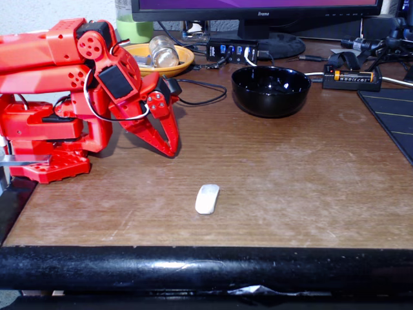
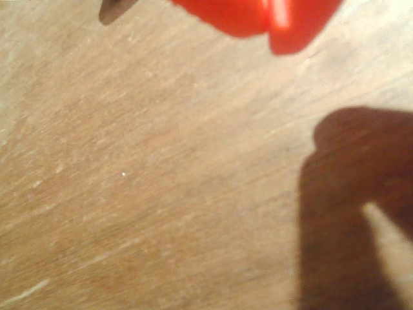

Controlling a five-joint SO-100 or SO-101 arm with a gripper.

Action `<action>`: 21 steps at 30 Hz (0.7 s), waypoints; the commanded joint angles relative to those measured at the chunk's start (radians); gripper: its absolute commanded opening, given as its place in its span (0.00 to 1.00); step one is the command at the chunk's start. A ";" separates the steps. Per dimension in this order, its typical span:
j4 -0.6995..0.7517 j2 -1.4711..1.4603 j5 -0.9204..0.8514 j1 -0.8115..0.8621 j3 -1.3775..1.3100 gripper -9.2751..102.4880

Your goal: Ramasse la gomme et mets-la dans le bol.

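Observation:
The white oblong eraser lies flat on the brown wooden table, near the front edge. The glossy black bowl stands further back, right of centre, with nothing visible inside it. My red gripper points down at the table left of centre, its tips close to the wood, behind and left of the eraser. Its fingers meet at the tips with nothing between them. In the wrist view the red fingertips sit pressed together at the top over bare wood.
An orange-yellow dish holding a glass object sits behind the arm, beside a black USB hub and cables. A monitor stand, a battery holder and a dark mat are at the back right. A black rail borders the table's front.

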 commanded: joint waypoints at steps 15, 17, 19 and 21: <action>-0.011 0.002 -0.015 -0.003 0.040 0.03; -0.011 0.002 -0.017 -0.003 0.040 0.03; -0.014 0.002 -0.021 -0.003 0.040 0.03; -0.038 -0.002 -0.031 -0.011 0.040 0.03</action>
